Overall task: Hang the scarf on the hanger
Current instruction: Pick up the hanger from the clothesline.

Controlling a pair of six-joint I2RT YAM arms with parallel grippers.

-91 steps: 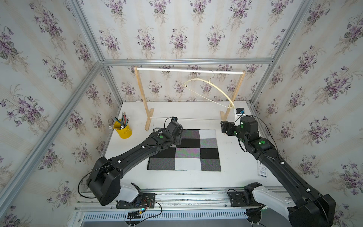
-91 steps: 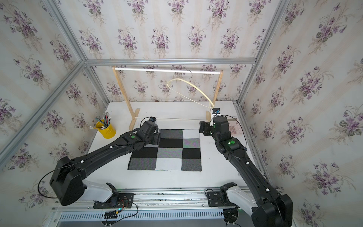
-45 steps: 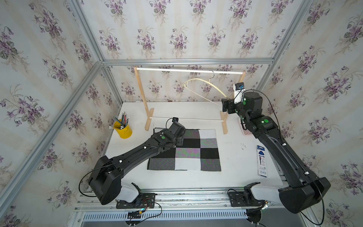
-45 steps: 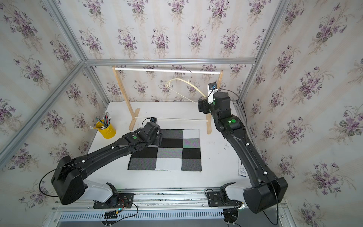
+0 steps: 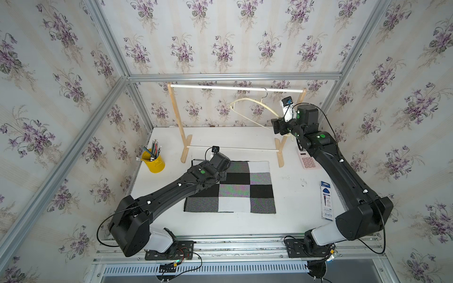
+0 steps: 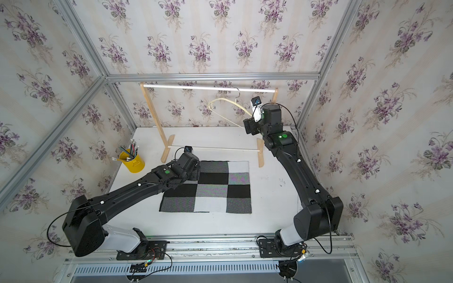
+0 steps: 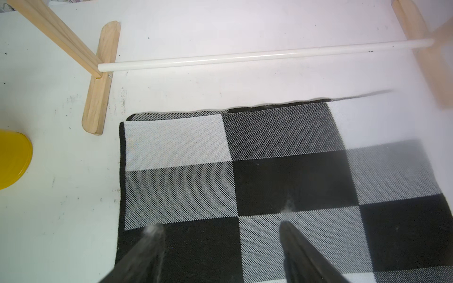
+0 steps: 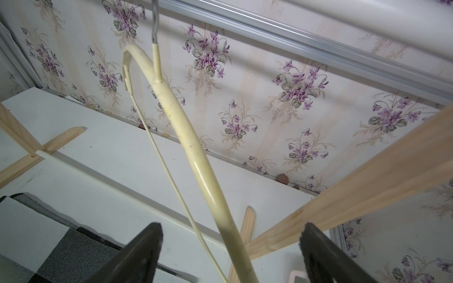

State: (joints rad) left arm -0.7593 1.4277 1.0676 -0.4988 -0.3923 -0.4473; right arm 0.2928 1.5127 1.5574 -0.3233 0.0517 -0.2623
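Jaws stand open on both arms, with nothing gripped. In both top views the scarf (image 5: 235, 188) lies flat on the desk (image 5: 294, 215) at mid-frame. The left arm (image 5: 171, 193) reaches in from the lower left, and the left jaws sit over the scarf's upper left corner. The hanger (image 5: 247, 99) hangs tilted by its hook from the top rod of the rack (image 5: 176, 117) in the upper middle. The right arm (image 5: 338, 171) is raised at the right, with the right jaws at the hanger's right end. A yellow cup (image 5: 155, 163) of pencils stands left of the rack; a calculator (image 5: 309, 162) and a blue packet (image 5: 326, 201) lie at the right. In the left wrist view, two dark fingers (image 7: 144, 247) spread wide over the scarf's checks; they are clear of it. In the right wrist view, the hanger's thick arm (image 8: 191, 149) and thin bar pass between the spread fingers (image 8: 142, 250), clear of both where visible.
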